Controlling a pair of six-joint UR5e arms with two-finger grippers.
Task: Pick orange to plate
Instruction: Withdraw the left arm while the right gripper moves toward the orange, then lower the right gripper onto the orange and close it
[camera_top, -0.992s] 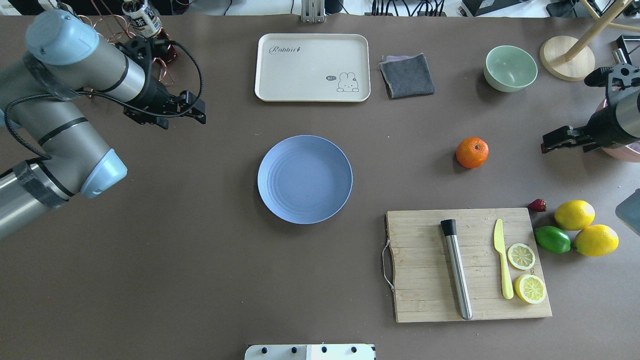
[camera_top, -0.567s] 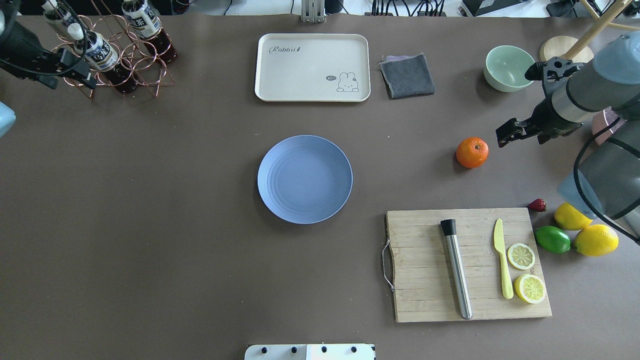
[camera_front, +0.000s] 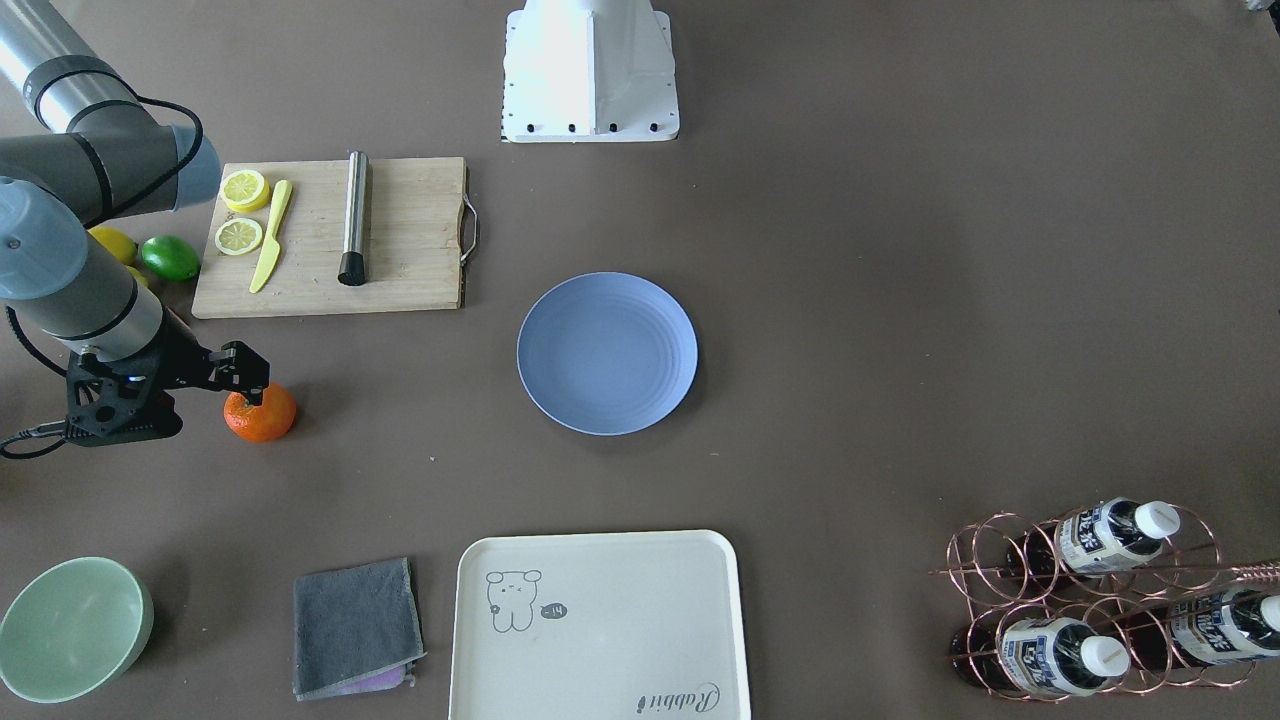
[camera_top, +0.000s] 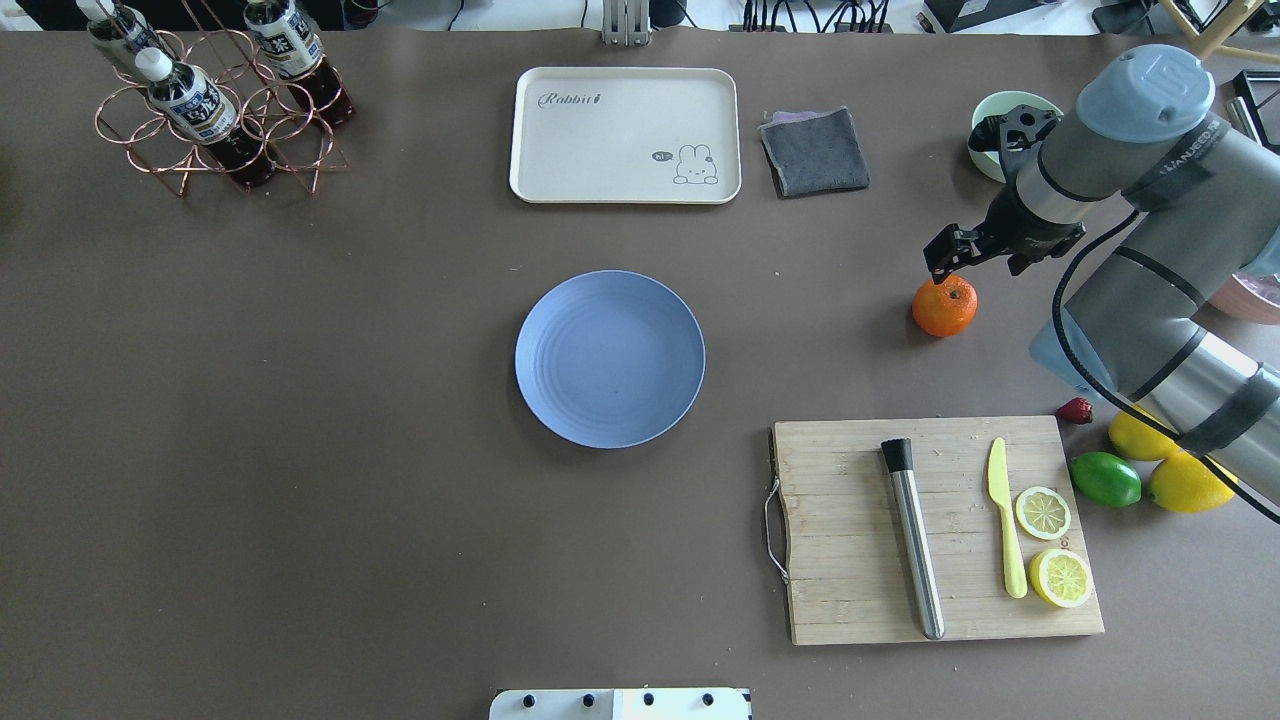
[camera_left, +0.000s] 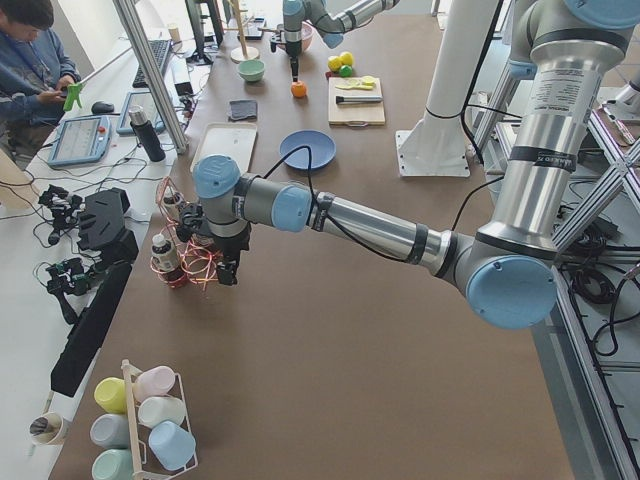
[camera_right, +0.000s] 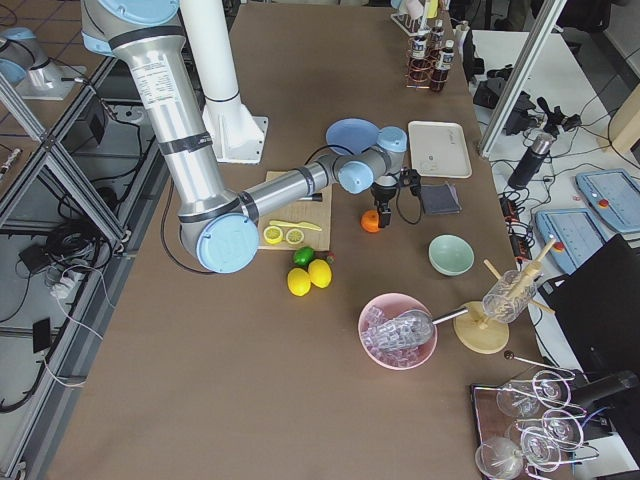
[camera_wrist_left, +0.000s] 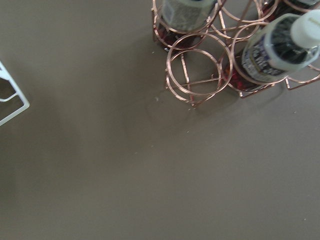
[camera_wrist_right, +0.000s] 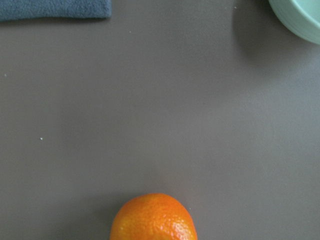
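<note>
Past the plate, a "Rabbit" tray.

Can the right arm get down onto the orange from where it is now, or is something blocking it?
Probably yes. The right end effector hovers right by the orange, which lies alone on bare table; the cutting board and green bowl are well clear.

Robotics lab: two large industrial robot arms reach over a long brown table with a white pedestal at its edge. Beside the table, a person sits at a bench with tablets, loose cables and what may be a keyboard.
</note>
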